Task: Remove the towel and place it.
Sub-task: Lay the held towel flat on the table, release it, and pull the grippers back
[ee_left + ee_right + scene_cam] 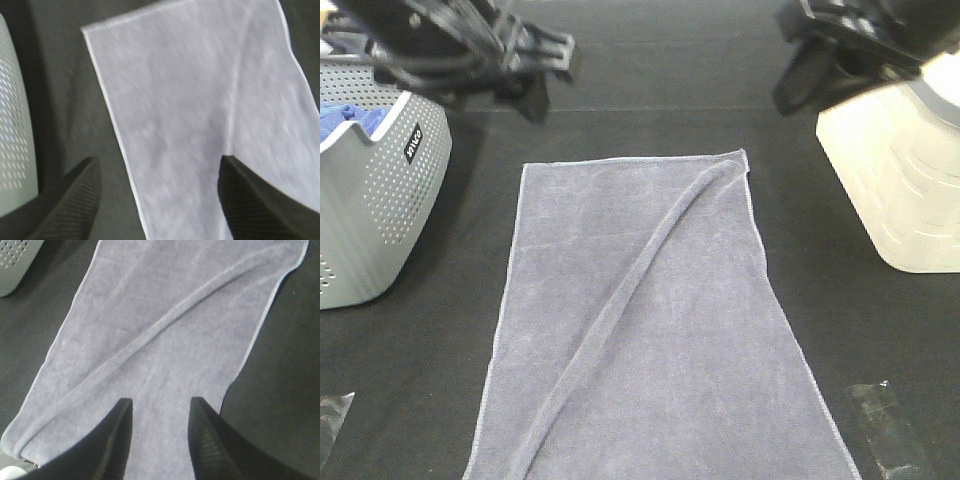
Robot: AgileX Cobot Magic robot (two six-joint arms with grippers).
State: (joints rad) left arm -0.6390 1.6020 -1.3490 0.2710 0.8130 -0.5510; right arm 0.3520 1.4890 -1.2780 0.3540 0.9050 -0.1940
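The slate-grey towel (650, 330) lies spread flat on the black table, with one long diagonal ridge running from its far right corner to its near left edge. It also shows in the left wrist view (200, 115) and the right wrist view (165, 340). My left gripper (542, 75) hangs above the table beyond the towel's far left corner, open and empty, and shows in its wrist view (157, 170). My right gripper (798, 80) hangs beyond the far right corner, open and empty, and shows in its wrist view (160, 415).
A grey perforated basket (380, 210) with a bright blue cloth (345, 120) inside stands at the left; it also shows in the left wrist view (15, 125). A white translucent container (910, 180) stands at the right. Clear plastic scraps (885, 425) lie near the front edge.
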